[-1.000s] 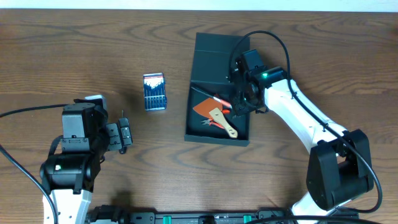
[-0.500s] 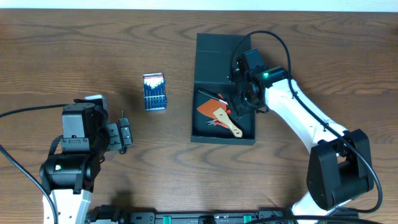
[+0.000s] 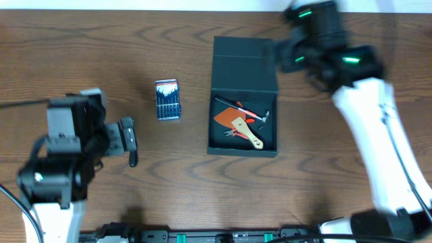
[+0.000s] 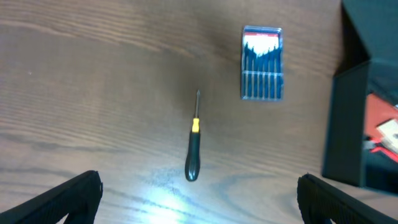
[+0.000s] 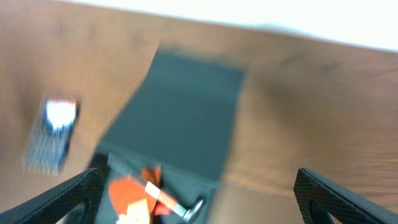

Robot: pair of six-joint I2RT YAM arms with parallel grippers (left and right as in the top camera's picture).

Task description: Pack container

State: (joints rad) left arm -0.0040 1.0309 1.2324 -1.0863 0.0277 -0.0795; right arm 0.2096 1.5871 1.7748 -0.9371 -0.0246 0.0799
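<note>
The container (image 3: 219, 101) is a dark open box in the middle of the table, its lid flap (image 3: 244, 62) folded back. Inside lie a small red-handled hammer (image 3: 251, 115), an orange tool (image 3: 224, 117) and a wooden-handled scraper (image 3: 247, 135). My right gripper (image 3: 289, 55) hangs open and blurred above the box's back right corner; in the right wrist view it (image 5: 198, 186) frames the hammer (image 5: 169, 201) far below. My left gripper (image 4: 199, 199) is open over a black-handled screwdriver (image 4: 193, 152) lying on the table.
A small blue-and-white bit case (image 3: 167, 99) lies left of the container, also in the left wrist view as the bit case (image 4: 262, 62). The container's dark wall (image 4: 348, 124) shows at the right edge there. Bare wood surrounds the screwdriver.
My right gripper opened, left the hammer in the container and rose toward the back right. The container slid slightly right. My left arm rose.
</note>
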